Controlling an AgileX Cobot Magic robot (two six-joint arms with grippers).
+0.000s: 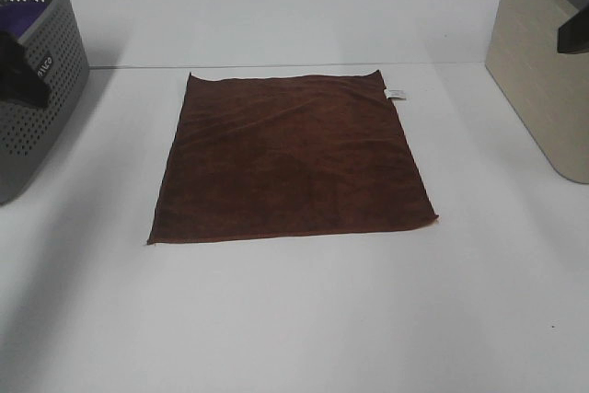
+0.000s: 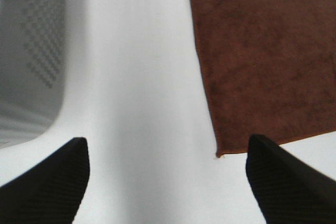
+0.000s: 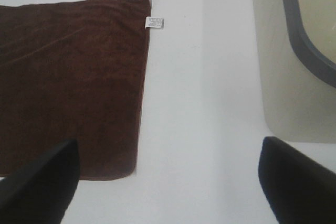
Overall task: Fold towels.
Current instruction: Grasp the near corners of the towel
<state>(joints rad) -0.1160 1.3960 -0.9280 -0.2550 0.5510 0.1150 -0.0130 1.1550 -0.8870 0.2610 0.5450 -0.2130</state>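
A dark reddish-brown square towel [image 1: 290, 158] lies flat and unfolded on the white table, with a small white tag [image 1: 395, 93] at its far right corner. It also shows in the left wrist view [image 2: 268, 61] and in the right wrist view [image 3: 68, 82], where the tag [image 3: 154, 22] is plain. My left gripper [image 2: 168, 182] is open and empty, above the bare table beside the towel's near left corner. My right gripper [image 3: 168, 182] is open and empty, above the table to the right of the towel. In the high view only dark bits of the arms show at the left and right edges.
A grey perforated basket [image 1: 37, 80] stands at the far left, also in the left wrist view [image 2: 31, 61]. A beige bin with a grey rim [image 1: 543, 71] stands at the far right, also in the right wrist view [image 3: 294, 61]. The white table [image 1: 294, 319] spreads in front.
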